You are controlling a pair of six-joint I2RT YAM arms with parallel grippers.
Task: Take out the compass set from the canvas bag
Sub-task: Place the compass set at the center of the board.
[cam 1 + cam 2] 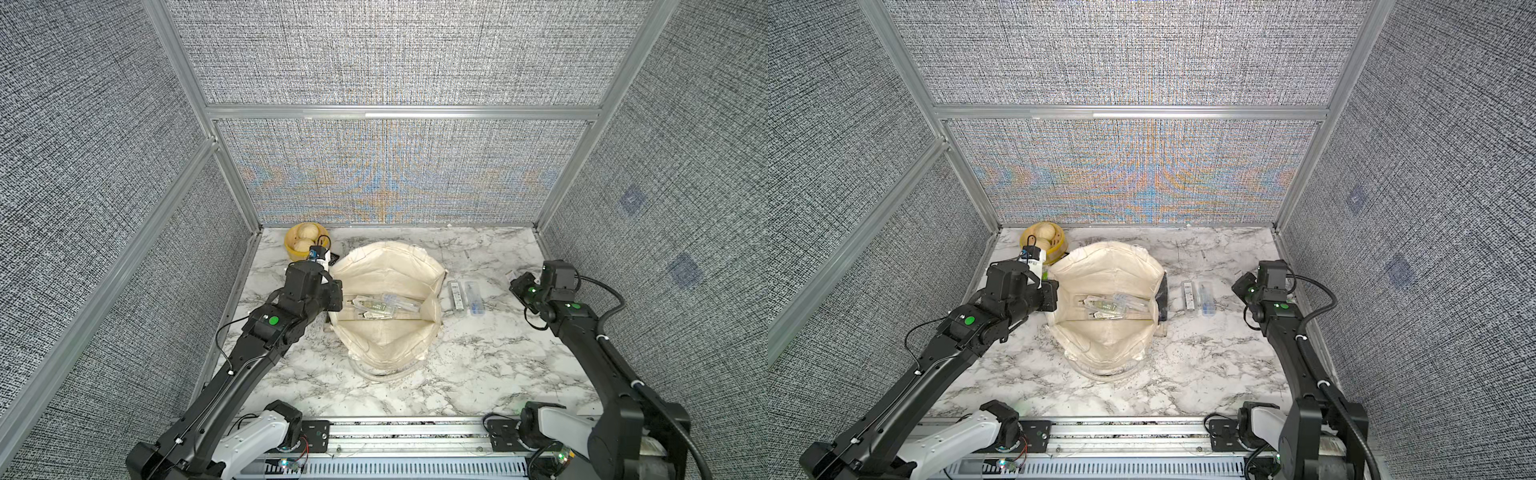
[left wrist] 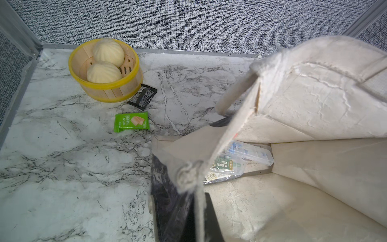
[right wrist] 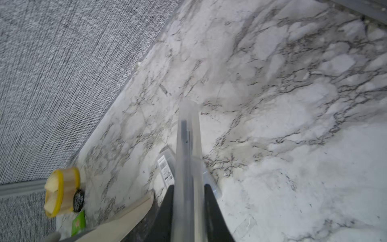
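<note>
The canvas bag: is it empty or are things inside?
Not empty: the canvas bag gapes open, with a clear plastic case and packets lying on its cream bottom.

The left claw [image 2: 199,211] is closed on the rim of the canvas bag [image 2: 314,100], w/ the cloth edge pinched between its dark fingers. The bag is open. At its bottom lie a clear plastic case [image 2: 251,152] and packets w/ green labels [image 2: 226,167], touching each other. On the marble tabletop [image 2: 62,167], a yellow basket [image 2: 109,92] holds two buns [image 2: 107,52]. A black packet [image 2: 143,97] lies against the basket. A green packet [image 2: 132,122] lies near, apart.
</note>
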